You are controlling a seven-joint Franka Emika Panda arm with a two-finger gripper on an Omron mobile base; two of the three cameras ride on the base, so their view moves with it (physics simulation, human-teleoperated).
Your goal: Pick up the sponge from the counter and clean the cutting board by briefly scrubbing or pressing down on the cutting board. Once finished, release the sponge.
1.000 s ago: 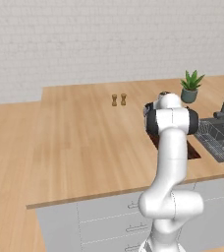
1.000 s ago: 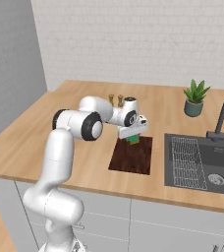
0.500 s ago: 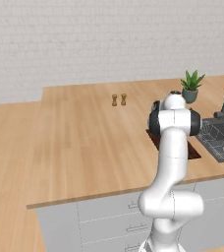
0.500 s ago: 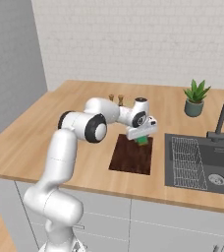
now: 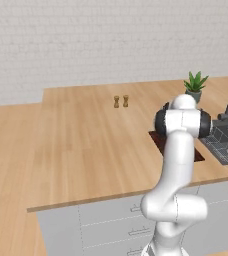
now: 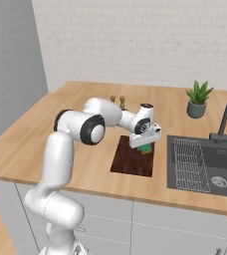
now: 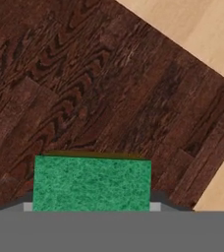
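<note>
My gripper [image 6: 145, 143] is shut on the green sponge [image 6: 146, 148] and points down over the far right part of the dark brown cutting board [image 6: 130, 158]. In the hand view the sponge [image 7: 92, 183] sits between the fingers, close above the board [image 7: 84, 83], with its thin yellow-brown lower layer showing along its far edge. I cannot tell whether it touches the board. The light wood counter [image 7: 192, 29] shows past the board's corner. In the left base view my own arm hides most of the board [image 5: 157, 139].
A black sink basin with a wire rack [image 6: 192, 159] and a dark faucet [image 6: 226, 122] lie just right of the board. A potted plant [image 6: 198, 99] stands behind the sink. Two small shakers [image 5: 121, 101] stand farther back on the counter [image 5: 76, 135].
The gripper has carried the sponge right toward the sink side of the board and then lower, closer to the board's surface.
</note>
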